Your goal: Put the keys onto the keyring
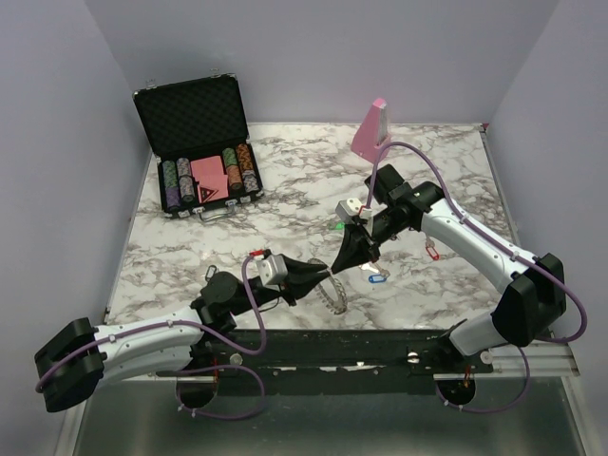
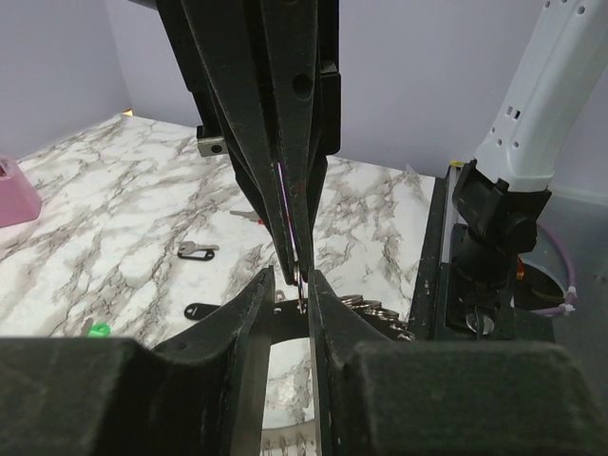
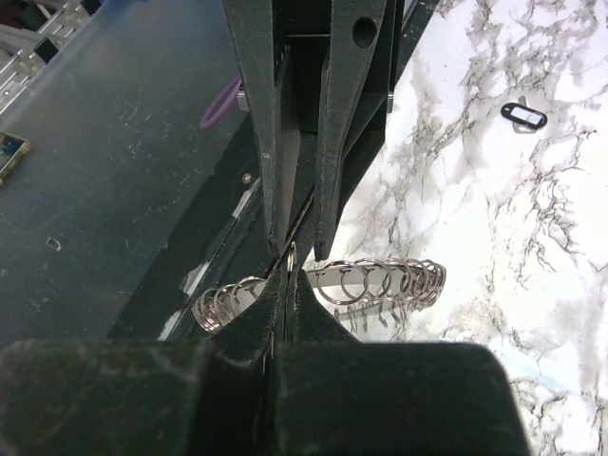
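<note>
**A:** Entry one, nearest the front edge?

**B:** Left gripper (image 1: 323,276), lower centre of the top view. Its fingers are slightly open at the keyring (image 1: 334,296), which juts from the right gripper's tips near the front edge of the table (image 1: 304,161). The ring hangs clear of the marble. In the right wrist view it shows edge-on, as a coil of small wire loops.

**A:** Entry two?

**B:** Right gripper (image 1: 338,268), reaching down from the upper right, tip to tip with the left one. Its fingers are pressed together, pinching one small loop at the ring's rim. Whether a key is in that pinch, I cannot tell.

**A:** Keys?

**B:** All those listed lie on the table.
- Blue-tagged key (image 1: 373,277): just right of the two grippers.
- Red-tagged key (image 1: 434,252): further right, beside the right arm.
- Green tag (image 1: 339,225): just above the right gripper in the frame; its blade cannot be made out.
- Black-tagged keys (image 2: 198,249): two, left of centre in the left wrist view, near each other but apart.

**A:** Farthest lot?

**B:** Pink block (image 1: 370,131), top of the frame right of centre, at the table's far edge. Case (image 1: 195,114), upper left, open with its lid upright. Poker chips (image 1: 174,182) sit in rows inside it.
</note>
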`<state>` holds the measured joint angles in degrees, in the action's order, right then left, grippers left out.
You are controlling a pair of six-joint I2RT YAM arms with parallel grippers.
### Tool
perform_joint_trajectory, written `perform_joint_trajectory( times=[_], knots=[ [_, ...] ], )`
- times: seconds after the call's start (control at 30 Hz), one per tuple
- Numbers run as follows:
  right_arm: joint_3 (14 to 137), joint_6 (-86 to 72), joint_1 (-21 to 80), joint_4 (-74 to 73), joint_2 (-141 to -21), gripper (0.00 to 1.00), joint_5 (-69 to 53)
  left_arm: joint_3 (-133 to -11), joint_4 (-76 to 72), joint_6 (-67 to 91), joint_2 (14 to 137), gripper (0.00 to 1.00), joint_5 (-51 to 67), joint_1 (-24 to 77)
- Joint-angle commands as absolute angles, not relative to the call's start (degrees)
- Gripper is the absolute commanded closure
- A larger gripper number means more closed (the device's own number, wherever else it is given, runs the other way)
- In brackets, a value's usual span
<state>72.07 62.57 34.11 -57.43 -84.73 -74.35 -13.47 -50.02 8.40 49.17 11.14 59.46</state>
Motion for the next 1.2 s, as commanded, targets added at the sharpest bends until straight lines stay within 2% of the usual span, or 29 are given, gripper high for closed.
perform_joint_trajectory(
  times=[0.0,0.4,0.53,0.6,0.67,0.83,0.93,1.03,1.17],
  knots=[
    [72.1,62.1,33.8,-56.3,-85.0,0.99,-77.1,-12.8,-48.7,8.2,48.5,0.71,11.6,59.3],
    [72.0,61.9,33.8,-56.3,-85.1,0.99,-77.3,-13.7,-49.0,8.3,51.0,0.72,12.4,59.3],
    [72.0,61.8,33.8,-56.3,-85.0,0.99,-77.3,-14.1,-49.1,8.3,51.7,0.79,13.0,59.3],
    [72.0,61.8,33.7,-56.3,-85.1,0.99,-77.3,-14.1,-49.4,8.3,51.7,0.87,13.4,59.3],
    [71.9,61.7,33.7,-56.3,-85.0,0.99,-77.3,-14.1,-49.4,8.3,51.7,1.0,13.7,59.3],
    [71.9,61.4,33.8,-56.1,-85.1,0.99,-77.3,-14.1,-48.7,8.5,51.2,1.0,14.2,59.3],
    [71.4,61.2,33.7,-56.1,-84.9,0.9,-76.6,-15.6,-43.8,7.7,49.8,1.0,13.3,59.3],
    [70.9,61.0,33.7,-55.8,-84.3,0.74,-75.4,-19.1,-33.0,4.2,48.3,1.0,13.7,59.3],
    [72.1,61.9,33.8,-57.6,-83.9,0.64,-73.5,-24.4,-19.1,-3.1,47.6,1.0,13.9,59.3]
  ],
)
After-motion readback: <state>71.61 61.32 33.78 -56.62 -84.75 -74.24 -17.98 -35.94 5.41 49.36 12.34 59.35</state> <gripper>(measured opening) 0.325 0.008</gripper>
